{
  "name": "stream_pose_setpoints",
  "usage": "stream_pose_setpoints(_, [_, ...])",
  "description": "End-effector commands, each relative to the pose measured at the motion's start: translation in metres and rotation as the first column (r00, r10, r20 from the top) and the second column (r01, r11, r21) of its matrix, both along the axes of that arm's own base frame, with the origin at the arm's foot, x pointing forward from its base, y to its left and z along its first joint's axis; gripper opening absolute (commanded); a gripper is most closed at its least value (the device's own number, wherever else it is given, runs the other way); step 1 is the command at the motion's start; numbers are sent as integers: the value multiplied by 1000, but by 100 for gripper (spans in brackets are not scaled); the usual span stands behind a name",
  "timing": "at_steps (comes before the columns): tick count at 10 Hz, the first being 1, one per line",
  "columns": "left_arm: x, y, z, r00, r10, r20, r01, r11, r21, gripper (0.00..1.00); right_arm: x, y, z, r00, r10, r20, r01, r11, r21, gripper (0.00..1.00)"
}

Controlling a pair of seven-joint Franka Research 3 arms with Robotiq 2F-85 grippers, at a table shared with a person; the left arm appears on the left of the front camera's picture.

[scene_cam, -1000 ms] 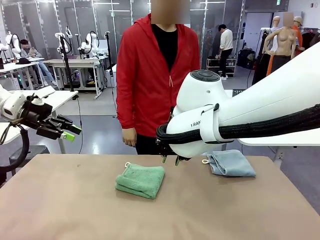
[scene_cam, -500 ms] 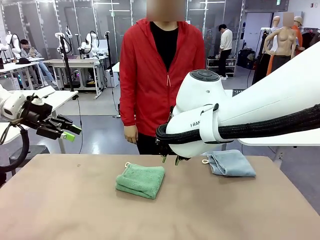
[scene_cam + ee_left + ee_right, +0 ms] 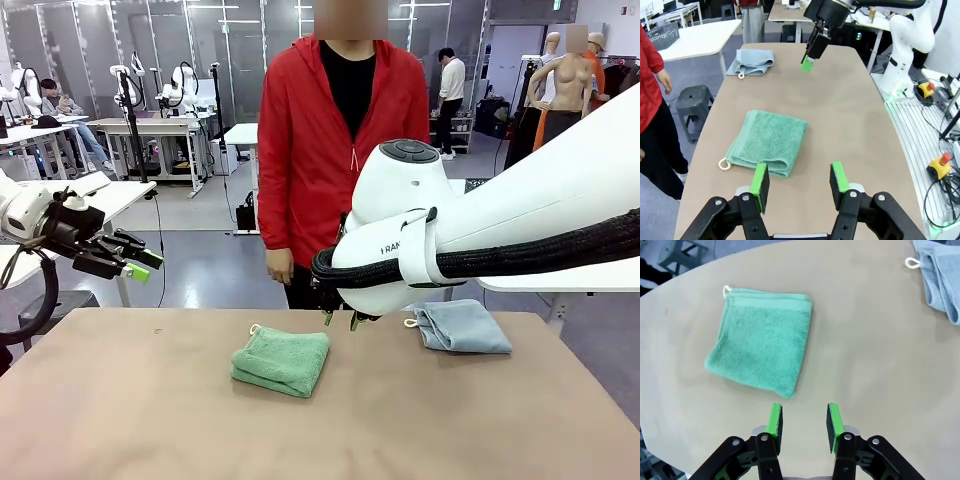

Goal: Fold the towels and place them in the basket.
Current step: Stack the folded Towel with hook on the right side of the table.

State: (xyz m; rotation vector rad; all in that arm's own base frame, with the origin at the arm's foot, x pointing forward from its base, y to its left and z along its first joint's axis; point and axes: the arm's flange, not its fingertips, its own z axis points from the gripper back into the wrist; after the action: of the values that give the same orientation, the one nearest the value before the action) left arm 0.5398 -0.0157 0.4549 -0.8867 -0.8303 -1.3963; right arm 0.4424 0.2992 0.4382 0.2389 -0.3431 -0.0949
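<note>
**Towel position relative to the two tools before the next grasp**

Towels lie folded on the bench (image 3: pixel 120 420), both already in compact form. The green towel (image 3: pixel 281 360) sits near the bench's middle; the grey-blue towel (image 3: pixel 462 326) lies well apart from it, toward 3 o'clock in the front view, near the far edge. No basket on the bench can be made out in these pictures; a dark mesh container on a separate table at the top left of the left wrist view is too small to identify.

The right tool (image 3: pixel 802 422) hangs above the bench with its green pads apart and nothing between them. In its own view the green towel (image 3: pixel 762 354) lies at about 11 o'clock from the pads, near but not touching, with the white loop tag (image 3: pixel 727 289) at the towel's far corner. The grey-blue towel (image 3: pixel 940 277) lies at about 2 o'clock, farther off.

The left tool (image 3: pixel 800 186) is likewise spread and empty. In the front view it is raised off the bench's 9 o'clock side (image 3: pixel 128 260), well apart from both towels.

The towel is close to square, so no strong long axis constrains the approach. By this reading the right arm is the nearer one, and a short shift toward 11 o'clock would bring its pads over the towel's near folded edge.

A person in a red jacket (image 3: pixel 335 150) stands at the far side, hands off the bench.
</note>
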Motion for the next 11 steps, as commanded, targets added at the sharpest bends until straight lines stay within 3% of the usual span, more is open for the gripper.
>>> stream_pose_setpoints(1, [1, 0, 3, 1000, -4, -14, 4, 1000, -3, 63, 8, 6, -21, 997, 14, -80, -5, 995, 100, 47])
stream_pose_setpoints(3, [1, 0, 3, 1000, -4, -14, 4, 1000, -3, 63, 23, 11, -51, 986, -4, -165, 32, 985, 171, 47])
stream_pose_setpoints(6, [1, 0, 3, 1000, -4, -14, 4, 1000, -3, 63, 41, 17, -88, 986, -77, -145, 111, 965, 237, 47])
stream_pose_setpoints(11, [1, 0, 3, 1000, -4, -14, 4, 1000, -3, 63, 66, 17, -116, 984, -120, -131, 149, 960, 239, 47])
